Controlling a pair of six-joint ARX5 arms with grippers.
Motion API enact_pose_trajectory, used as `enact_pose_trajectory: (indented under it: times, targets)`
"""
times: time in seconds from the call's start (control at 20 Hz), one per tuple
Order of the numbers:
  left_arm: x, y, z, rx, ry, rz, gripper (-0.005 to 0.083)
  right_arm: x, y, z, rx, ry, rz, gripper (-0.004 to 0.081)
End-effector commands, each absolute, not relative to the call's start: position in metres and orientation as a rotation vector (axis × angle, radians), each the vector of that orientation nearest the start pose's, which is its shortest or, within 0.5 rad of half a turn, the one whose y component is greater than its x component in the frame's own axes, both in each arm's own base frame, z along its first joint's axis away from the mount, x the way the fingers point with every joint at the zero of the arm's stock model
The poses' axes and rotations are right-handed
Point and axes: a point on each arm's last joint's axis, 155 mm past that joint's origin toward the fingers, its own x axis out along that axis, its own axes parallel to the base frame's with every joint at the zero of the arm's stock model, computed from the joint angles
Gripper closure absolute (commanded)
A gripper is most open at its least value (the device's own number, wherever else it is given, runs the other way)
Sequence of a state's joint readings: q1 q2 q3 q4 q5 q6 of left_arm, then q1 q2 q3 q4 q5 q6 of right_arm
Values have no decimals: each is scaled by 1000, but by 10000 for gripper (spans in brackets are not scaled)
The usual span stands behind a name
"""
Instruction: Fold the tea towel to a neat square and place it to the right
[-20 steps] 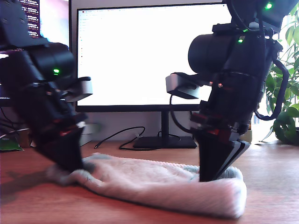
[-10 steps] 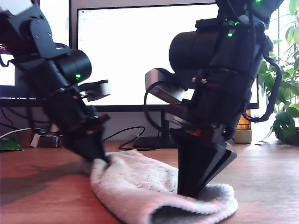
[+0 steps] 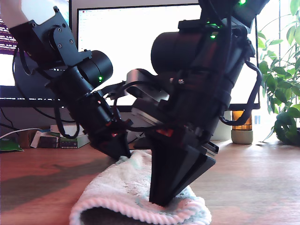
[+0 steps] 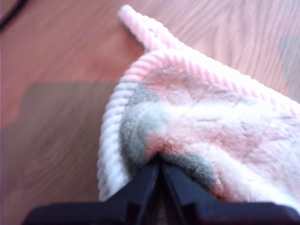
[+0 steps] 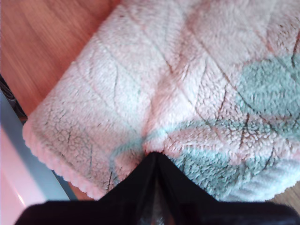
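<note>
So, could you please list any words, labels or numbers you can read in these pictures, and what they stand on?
None can be read.
Large monitor: washed out white, nothing legible.
Second screen, at the exterior view's left: lines of text, too small and blurred.
Small boxes under it: print too blurred.
Tea towel: no text.

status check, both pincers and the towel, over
First pincer shut on tea towel. Second pincer shut on it too. Towel bunched on table, nothing blocking.
</note>
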State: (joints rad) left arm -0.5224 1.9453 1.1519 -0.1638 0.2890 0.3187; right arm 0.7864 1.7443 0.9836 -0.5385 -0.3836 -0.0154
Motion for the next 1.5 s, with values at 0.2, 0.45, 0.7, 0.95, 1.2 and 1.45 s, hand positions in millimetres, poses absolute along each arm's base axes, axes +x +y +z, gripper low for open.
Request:
enact_pose_trajectory:
  times: [0.2, 0.45, 0.7, 0.95, 1.2, 1.45]
  targets:
    - [364, -268, -34, 441, 979, -902, 796, 192, 296, -7, -265, 1370, 977, 781]
    - [371, -254, -32, 543, 989, -889, 796, 195, 288, -11, -296, 1377, 935, 781]
    - [381, -237, -26, 649, 1010, -858, 796, 194, 286, -11, -299, 1385, 930, 781]
    - [395, -230, -9, 692, 1011, -841, 796, 195, 287, -11, -282, 1389, 915, 781]
    - [402, -231, 4, 706, 1011, -831, 796, 196, 286, -12, -275, 1392, 901, 781]
    - [400, -230, 13, 709, 1012, -832, 796, 201, 292, -10, -251, 1368, 898, 781]
